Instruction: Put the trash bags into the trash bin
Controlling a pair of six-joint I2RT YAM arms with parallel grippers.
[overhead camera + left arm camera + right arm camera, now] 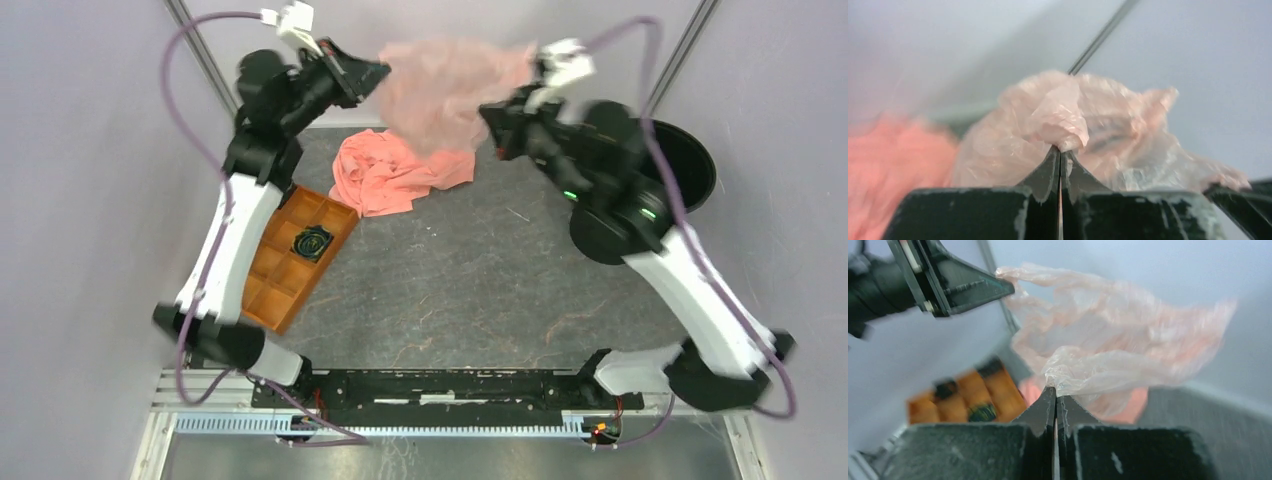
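The thin, translucent pale pink trash bag [445,85] hangs in the air at the back of the table, stretched between both grippers. My left gripper [383,70] is shut on its left edge; the film [1068,125] bunches at the closed tips [1060,150]. My right gripper [490,112] is shut on its right edge; the film [1108,347] spreads from the closed tips [1055,392], and the left gripper [1005,287] shows beyond. The round black trash bin [690,165] lies at the right, mostly hidden behind my right arm.
A salmon-orange cloth [395,175] lies crumpled on the table under the bag. An orange compartment tray [295,255] with a dark round item sits at the left beside my left arm. Purple-grey walls close in on both sides.
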